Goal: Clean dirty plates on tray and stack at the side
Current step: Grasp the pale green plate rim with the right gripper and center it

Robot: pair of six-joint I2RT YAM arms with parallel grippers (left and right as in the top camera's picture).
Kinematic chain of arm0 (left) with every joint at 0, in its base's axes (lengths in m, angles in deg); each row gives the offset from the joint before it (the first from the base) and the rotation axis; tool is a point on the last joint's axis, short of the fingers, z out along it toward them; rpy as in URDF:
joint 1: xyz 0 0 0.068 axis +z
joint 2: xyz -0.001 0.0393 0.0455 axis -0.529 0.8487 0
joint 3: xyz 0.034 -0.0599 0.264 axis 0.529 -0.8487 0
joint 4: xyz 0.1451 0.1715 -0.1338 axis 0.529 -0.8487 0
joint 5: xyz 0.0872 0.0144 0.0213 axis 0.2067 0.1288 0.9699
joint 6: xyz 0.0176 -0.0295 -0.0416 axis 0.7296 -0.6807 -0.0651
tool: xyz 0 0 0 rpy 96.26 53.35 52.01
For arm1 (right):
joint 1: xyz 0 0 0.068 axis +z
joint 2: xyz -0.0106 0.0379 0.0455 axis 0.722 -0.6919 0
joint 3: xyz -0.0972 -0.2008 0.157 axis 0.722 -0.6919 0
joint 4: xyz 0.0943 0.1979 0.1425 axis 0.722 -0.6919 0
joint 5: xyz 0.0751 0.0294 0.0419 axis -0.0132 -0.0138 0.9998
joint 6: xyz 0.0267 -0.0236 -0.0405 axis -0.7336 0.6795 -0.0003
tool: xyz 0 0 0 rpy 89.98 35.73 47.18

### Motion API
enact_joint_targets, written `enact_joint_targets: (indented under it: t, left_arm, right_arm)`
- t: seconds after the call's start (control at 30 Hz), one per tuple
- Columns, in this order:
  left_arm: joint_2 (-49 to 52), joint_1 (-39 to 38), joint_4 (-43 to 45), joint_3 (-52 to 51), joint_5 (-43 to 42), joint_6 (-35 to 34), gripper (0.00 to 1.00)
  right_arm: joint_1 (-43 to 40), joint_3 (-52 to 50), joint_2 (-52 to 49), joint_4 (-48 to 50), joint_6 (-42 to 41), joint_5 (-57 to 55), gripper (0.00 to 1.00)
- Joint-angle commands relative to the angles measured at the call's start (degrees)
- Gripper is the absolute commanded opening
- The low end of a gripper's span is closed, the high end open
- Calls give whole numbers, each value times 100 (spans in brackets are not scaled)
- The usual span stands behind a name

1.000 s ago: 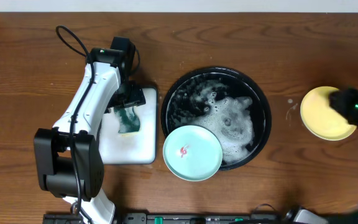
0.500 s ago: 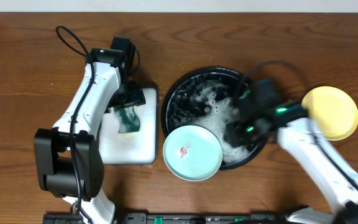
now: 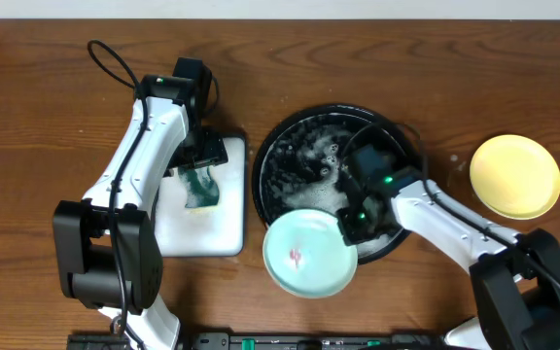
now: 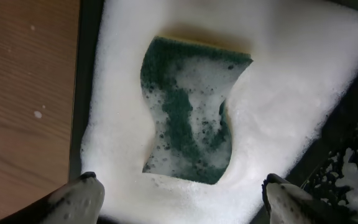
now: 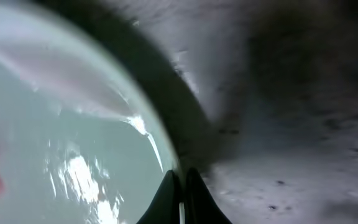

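Observation:
A pale mint-green plate (image 3: 307, 255) with a red smear lies over the front rim of the black tray (image 3: 263, 156), which holds white suds. My right gripper (image 3: 350, 224) is shut on that plate's right rim; the right wrist view shows the fingers (image 5: 180, 186) pinched on the plate's edge (image 5: 55, 124). A yellow plate (image 3: 514, 176) lies on the table at the right. Only one mint-green plate shows. My left gripper (image 4: 182, 186) is open just above the foamy green sponge (image 4: 191, 112), not touching it.
The sponge lies on white foam in a dark rectangular tray (image 3: 224, 228) left of the black tray. The left arm (image 3: 144, 156) reaches over that white foam. Bare wooden table lies around both trays.
My right arm swung from the yellow plate at the right over to the black tray and took hold of the mint-green plate's rim; that plate shifted slightly forward and right. The left arm stayed still.

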Motion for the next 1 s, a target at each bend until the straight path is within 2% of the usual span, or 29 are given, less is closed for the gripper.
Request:
enact_joint_targets:
  t: [0.0, 0.13, 0.27, 0.37, 0.53, 0.57, 0.6, 0.63, 0.8, 0.9, 0.97]
  left_arm:
    - [15, 17, -13, 2, 7, 35, 85]
    - [15, 17, -13, 2, 7, 35, 85]
    - [15, 17, -13, 2, 7, 35, 85]
    - [15, 17, -13, 2, 7, 35, 85]
    - [15, 17, -13, 2, 7, 35, 85]
    - [15, 17, -13, 2, 7, 35, 85]
    - [15, 17, -13, 2, 7, 35, 85]
    - [15, 17, -13, 2, 7, 35, 85]
    - [15, 17, -13, 2, 7, 35, 85]
    - [15, 17, 85, 2, -83, 33, 85]
    - [15, 17, 9, 2, -282, 35, 85]
  right_arm:
    - [-363, 44, 212, 164, -66, -157, 1]
    - [-883, 68, 542, 625, 48, -833, 1]
    - [-1086, 55, 527, 1408, 1436, -999, 1]
    - [-1084, 39, 483, 1773, 1880, -1001, 1]
    - [-1091, 39, 286, 1838, 1884, -1270, 2]
    - [-1091, 39, 247, 1834, 1884, -1333, 11]
    - [-1091, 39, 205, 1821, 1823, -1419, 34]
    - [-1095, 39, 205, 1808, 1690, -1478, 41]
    - [-1307, 42, 205, 1762, 721, -1467, 41]
    - [-1499, 37, 186, 1626, 706, -1384, 41]
    - [-1620, 33, 127, 1519, 713, -1366, 38]
